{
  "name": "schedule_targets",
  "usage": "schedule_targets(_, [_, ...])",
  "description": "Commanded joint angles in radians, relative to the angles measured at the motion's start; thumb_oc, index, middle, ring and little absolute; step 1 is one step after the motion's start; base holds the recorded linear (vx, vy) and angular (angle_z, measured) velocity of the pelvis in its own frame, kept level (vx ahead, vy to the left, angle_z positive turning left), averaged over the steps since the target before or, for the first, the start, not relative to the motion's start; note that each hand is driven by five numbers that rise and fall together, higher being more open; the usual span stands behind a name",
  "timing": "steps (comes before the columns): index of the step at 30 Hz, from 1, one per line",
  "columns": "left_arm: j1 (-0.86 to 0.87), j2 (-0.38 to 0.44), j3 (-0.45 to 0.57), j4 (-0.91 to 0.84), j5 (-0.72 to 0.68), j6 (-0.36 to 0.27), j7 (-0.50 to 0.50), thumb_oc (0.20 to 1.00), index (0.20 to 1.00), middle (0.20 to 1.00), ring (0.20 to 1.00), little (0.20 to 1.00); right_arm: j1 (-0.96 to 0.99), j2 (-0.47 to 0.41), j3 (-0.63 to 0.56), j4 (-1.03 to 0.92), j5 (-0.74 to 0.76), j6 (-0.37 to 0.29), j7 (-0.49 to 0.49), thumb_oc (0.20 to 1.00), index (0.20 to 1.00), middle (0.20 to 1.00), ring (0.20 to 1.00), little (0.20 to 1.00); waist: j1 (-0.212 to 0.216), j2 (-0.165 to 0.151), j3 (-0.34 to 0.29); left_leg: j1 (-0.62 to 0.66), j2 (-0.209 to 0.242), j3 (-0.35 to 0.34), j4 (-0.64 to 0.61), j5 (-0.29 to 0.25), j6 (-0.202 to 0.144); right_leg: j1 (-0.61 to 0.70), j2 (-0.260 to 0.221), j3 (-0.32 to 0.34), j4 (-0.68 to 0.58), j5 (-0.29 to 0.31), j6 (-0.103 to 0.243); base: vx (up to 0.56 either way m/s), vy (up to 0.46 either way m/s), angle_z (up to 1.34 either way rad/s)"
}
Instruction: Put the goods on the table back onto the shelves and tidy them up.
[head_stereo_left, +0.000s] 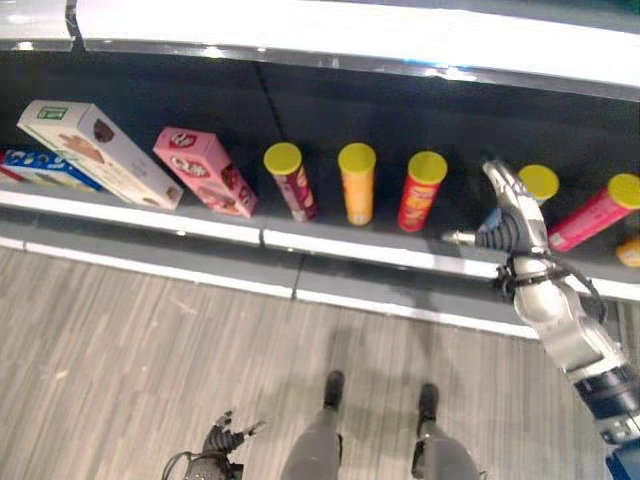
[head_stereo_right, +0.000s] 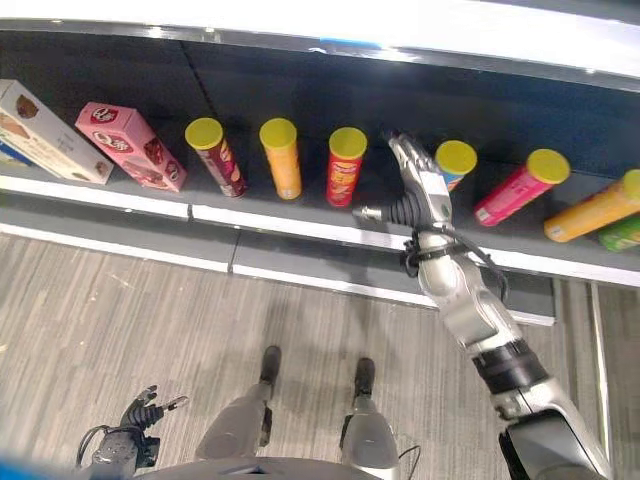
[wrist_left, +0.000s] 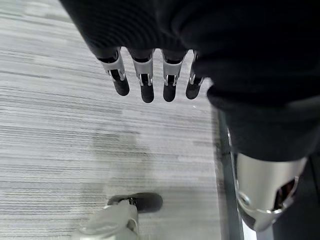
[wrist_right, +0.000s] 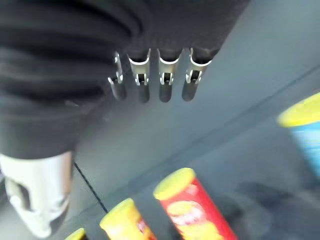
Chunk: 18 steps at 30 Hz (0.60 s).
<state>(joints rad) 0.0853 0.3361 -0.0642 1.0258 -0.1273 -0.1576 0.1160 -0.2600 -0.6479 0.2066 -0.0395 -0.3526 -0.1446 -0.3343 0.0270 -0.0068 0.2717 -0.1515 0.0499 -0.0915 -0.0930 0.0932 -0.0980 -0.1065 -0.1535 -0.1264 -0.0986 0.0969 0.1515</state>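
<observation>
Several yellow-lidded crisp cans stand on the dark shelf (head_stereo_left: 330, 110): a dark red can (head_stereo_left: 292, 182), an orange can (head_stereo_left: 357, 185), a red can (head_stereo_left: 420, 190) and a blue can (head_stereo_right: 455, 158). My right hand (head_stereo_right: 420, 190) reaches over the shelf between the red can and the blue can, close to the blue one, fingers (wrist_right: 165, 80) straight and holding nothing. I cannot tell whether it touches the blue can. My left hand (head_stereo_left: 222, 440) hangs low by the floor, its fingers (wrist_left: 145, 85) relaxed and empty.
A pink box (head_stereo_left: 205, 172), a white box (head_stereo_left: 100, 152) and a blue packet (head_stereo_left: 40, 168) stand at the shelf's left. Right of the blue can, a pink can (head_stereo_right: 520, 187) and an orange can (head_stereo_right: 598, 208) stand upright, with a green one (head_stereo_right: 622, 235) at the edge. A white shelf lip (head_stereo_left: 300, 243) runs along the front.
</observation>
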Motion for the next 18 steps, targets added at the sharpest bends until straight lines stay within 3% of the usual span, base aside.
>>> schedule_targets(1, [0.033,0.035,-0.002,0.048,0.053,0.002,0.014,1.0,1.0,1.0,1.0,1.0,0.012,-0.027,-0.02,-0.087,0.057,-0.08,0.049,1.0,1.0,1.0,1.0,1.0,-0.01,-0.009,-0.087,0.04,0.062,0.043,0.018,-0.131,-0.013,-0.022,-0.018,0.064,0.015,-0.072,0.056,-0.03,0.02,-0.09])
schedule_targets(2, [0.035,0.036,-0.002,0.048,0.054,0.003,0.014,1.0,1.0,1.0,1.0,1.0,0.016,-0.027,-0.022,-0.09,0.058,-0.079,0.051,1.0,1.0,1.0,1.0,1.0,-0.008,-0.01,-0.087,0.042,0.062,0.046,0.018,-0.132,-0.013,-0.021,-0.018,0.067,0.015,-0.072,0.056,-0.07,0.084,-0.12])
schedule_targets(3, [0.034,0.031,0.005,0.035,0.046,-0.004,0.022,1.0,1.0,1.0,1.0,1.0,0.044,-0.016,-0.019,-0.084,0.096,-0.088,0.072,1.0,1.0,1.0,1.0,1.0,-0.009,-0.025,-0.077,0.043,0.032,-0.032,0.076,-0.165,0.0,-0.025,-0.012,0.108,0.021,-0.07,0.052,-0.07,0.068,-0.23])
schedule_targets(4, [0.035,0.032,0.005,0.035,0.046,-0.004,0.022,1.0,1.0,1.0,1.0,1.0,0.046,-0.016,-0.02,-0.085,0.097,-0.087,0.073,1.0,1.0,1.0,1.0,1.0,-0.009,-0.025,-0.076,0.041,0.031,-0.033,0.082,-0.168,0.0,-0.024,-0.013,0.108,0.021,-0.07,0.052,-0.14,0.201,-0.58])
schedule_targets(5, [0.023,0.017,0.002,0.025,0.027,-0.013,0.016,1.0,1.0,1.0,1.0,1.0,0.116,-0.028,-0.064,-0.079,0.147,-0.087,0.115,1.0,1.0,1.0,1.0,1.0,-0.041,-0.031,-0.074,0.033,-0.045,-0.14,0.146,-0.213,0.024,-0.034,-0.017,0.159,0.048,-0.059,0.052,-0.12,0.209,-0.6])
schedule_targets(9, [0.029,0.013,0.0,0.025,0.033,-0.02,0.011,1.0,1.0,1.0,1.0,1.0,0.167,-0.021,-0.101,-0.085,0.184,-0.086,0.13,1.0,1.0,1.0,1.0,1.0,-0.071,-0.032,-0.077,0.013,-0.076,-0.119,0.19,-0.233,0.042,-0.062,-0.042,0.208,0.059,-0.027,0.069,-0.11,0.203,-0.29])
schedule_targets(11, [0.033,0.021,0.006,0.022,0.037,-0.023,0.008,1.0,1.0,1.0,1.0,1.0,0.174,-0.012,-0.11,-0.069,0.205,-0.088,0.145,1.0,1.0,1.0,1.0,1.0,-0.092,-0.033,-0.07,0.004,-0.108,-0.074,0.221,-0.253,0.059,-0.104,-0.056,0.252,0.053,0.011,0.085,-0.15,0.261,-0.48])
schedule_targets(14, [0.034,0.026,0.024,0.042,0.032,-0.022,0.012,1.0,1.0,1.0,1.0,1.0,0.163,-0.016,-0.108,-0.046,0.205,-0.085,0.142,1.0,1.0,1.0,1.0,1.0,-0.092,-0.037,-0.059,-0.001,-0.111,-0.018,0.246,-0.265,0.066,-0.142,-0.054,0.268,0.051,0.029,0.096,-0.11,0.161,-0.7])
schedule_targets(15, [0.036,0.024,0.032,0.055,0.028,-0.022,0.013,1.0,1.0,1.0,1.0,1.0,0.152,-0.019,-0.105,-0.031,0.208,-0.083,0.139,1.0,1.0,1.0,1.0,1.0,-0.087,-0.036,-0.05,0.002,-0.102,0.015,0.252,-0.269,0.067,-0.156,-0.051,0.25,0.052,0.026,0.094,-0.14,0.06,-1.04])
schedule_targets(16, [0.047,0.021,0.053,0.067,0.019,-0.016,0.013,1.0,1.0,1.0,1.0,1.0,0.141,-0.034,-0.113,-0.022,0.218,-0.087,0.135,1.0,1.0,1.0,1.0,1.0,-0.07,-0.025,-0.036,0.014,-0.066,0.071,0.256,-0.267,0.063,-0.158,-0.064,0.14,0.067,-0.001,0.084,-0.15,0.06,-1.33])
schedule_targets(17, [0.046,0.021,0.053,0.067,0.019,-0.016,0.013,1.0,1.0,1.0,1.0,1.0,0.14,-0.033,-0.113,-0.023,0.218,-0.087,0.135,1.0,1.0,1.0,1.0,1.0,-0.071,-0.027,-0.037,0.012,-0.068,0.071,0.254,-0.263,0.063,-0.16,-0.066,0.14,0.066,0.001,0.084,-0.18,-0.058,-1.63])
schedule_targets(18, [0.055,0.017,0.073,0.09,0.019,-0.007,0.015,1.0,1.0,1.0,1.0,1.0,0.142,-0.043,-0.128,-0.018,0.225,-0.092,0.133,1.0,1.0,1.0,1.0,1.0,-0.061,-0.018,-0.034,0.021,-0.026,0.106,0.251,-0.255,0.06,-0.136,-0.094,0.062,0.081,-0.014,0.069,-0.14,-0.113,-1.48])
